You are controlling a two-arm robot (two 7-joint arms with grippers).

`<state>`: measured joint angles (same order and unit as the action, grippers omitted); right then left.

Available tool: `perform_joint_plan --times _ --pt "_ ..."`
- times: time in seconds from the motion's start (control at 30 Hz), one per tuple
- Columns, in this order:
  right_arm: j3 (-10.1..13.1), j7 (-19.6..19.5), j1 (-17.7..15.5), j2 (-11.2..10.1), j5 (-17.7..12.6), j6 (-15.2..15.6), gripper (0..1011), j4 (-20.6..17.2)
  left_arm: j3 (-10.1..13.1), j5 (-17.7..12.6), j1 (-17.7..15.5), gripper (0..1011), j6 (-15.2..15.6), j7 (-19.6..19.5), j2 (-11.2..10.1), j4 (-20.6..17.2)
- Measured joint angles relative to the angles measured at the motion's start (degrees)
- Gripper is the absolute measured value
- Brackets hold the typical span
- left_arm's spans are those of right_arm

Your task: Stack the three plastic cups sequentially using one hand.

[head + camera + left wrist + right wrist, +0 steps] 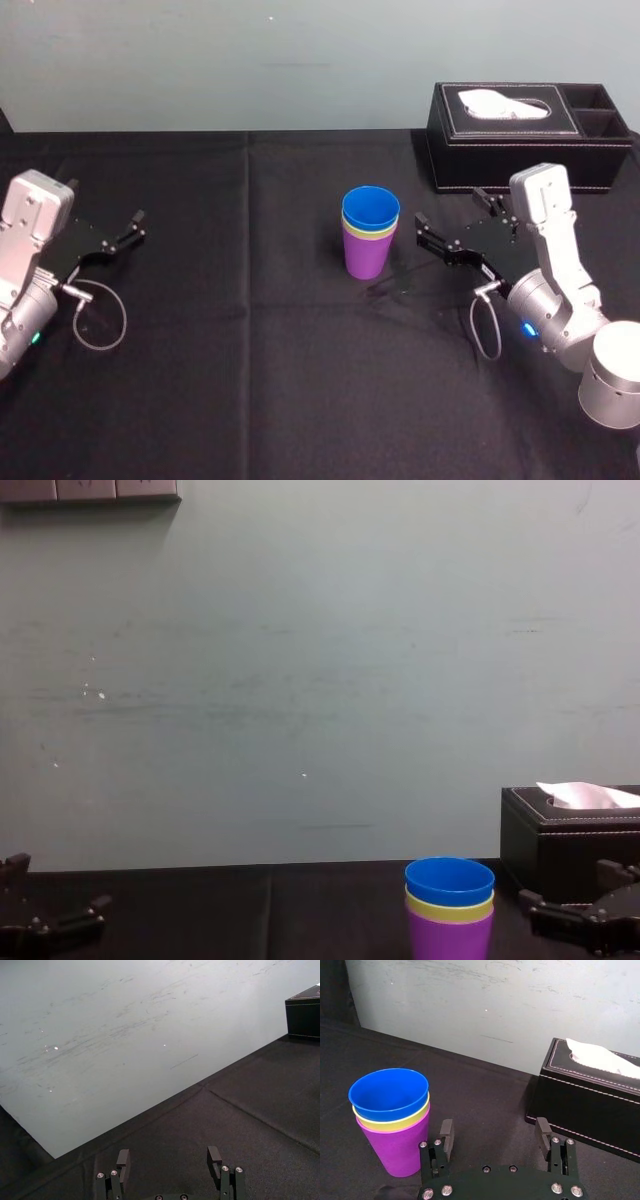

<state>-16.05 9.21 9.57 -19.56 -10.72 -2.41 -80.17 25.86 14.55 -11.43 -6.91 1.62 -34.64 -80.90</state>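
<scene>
Cups (370, 240) stacked upright beside spread right gripper (449, 208)

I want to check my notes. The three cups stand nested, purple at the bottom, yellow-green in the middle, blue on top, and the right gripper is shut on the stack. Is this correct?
One thing is wrong: the right gripper is open, beside the purple cup but not touching it, as the right wrist view shows. The yellow-green cup and blue cup nest in it as you say.

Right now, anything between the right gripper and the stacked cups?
Nothing visible: bare black cloth separates the open right gripper from the stacked cups. The tissue box sits off that line; left gripper is parked far left.
</scene>
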Motion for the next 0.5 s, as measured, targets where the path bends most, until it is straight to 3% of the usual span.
perform_joint_plan --times 0.5 --pt "-0.03 -0.02 -0.02 -0.1 0.0 -0.08 1000 -0.06 0.0 0.0 0.0 1011 0.0 0.0 0.0 0.0"
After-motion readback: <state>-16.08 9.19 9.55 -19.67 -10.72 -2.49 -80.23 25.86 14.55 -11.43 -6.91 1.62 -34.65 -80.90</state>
